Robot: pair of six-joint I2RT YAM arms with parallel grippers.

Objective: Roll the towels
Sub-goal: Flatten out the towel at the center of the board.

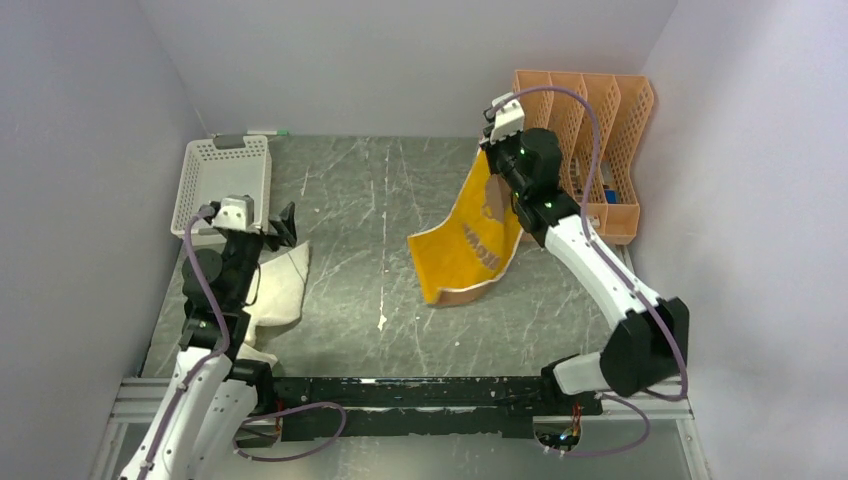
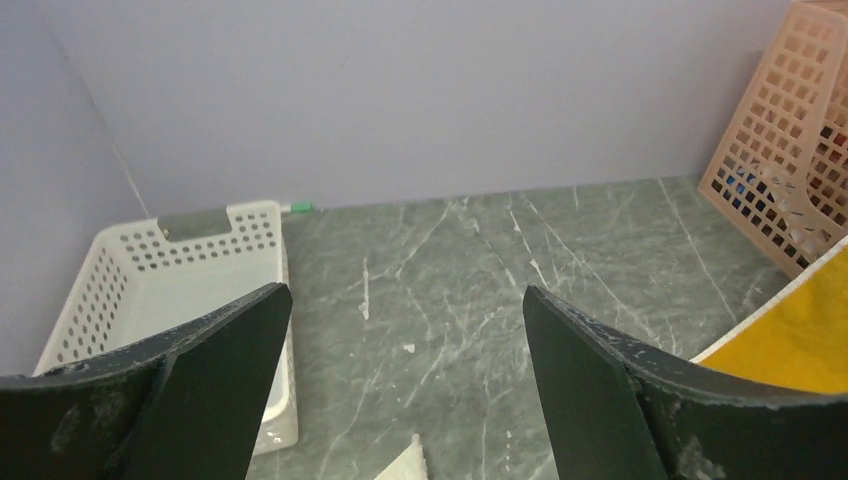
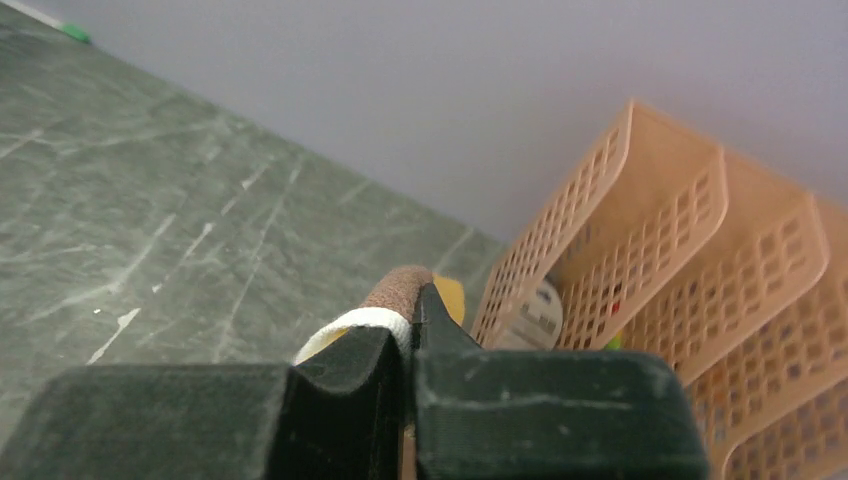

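Top external: R fingers (image 3: 410, 350) clamp yellow towel (image 1: 468, 250) aloft by rack (image 1: 590, 120).
L fingers (image 1: 282, 226): spread, empty.
Next: lay flat, roll.

One camera sits high behind my shoulders, looking down across the whole worktop (image 1: 380, 180) to the back wall. My left wrist camera rides low over the worktop, facing forward past my left hand (image 2: 405, 300). My right wrist camera peers close over my right hand (image 3: 410, 325). All three catch the orange rack (image 1: 590, 120) and the yellow towel (image 1: 470, 240).

Soft even light, faint shadows; right end effector (image 3: 412, 312) softly blurred
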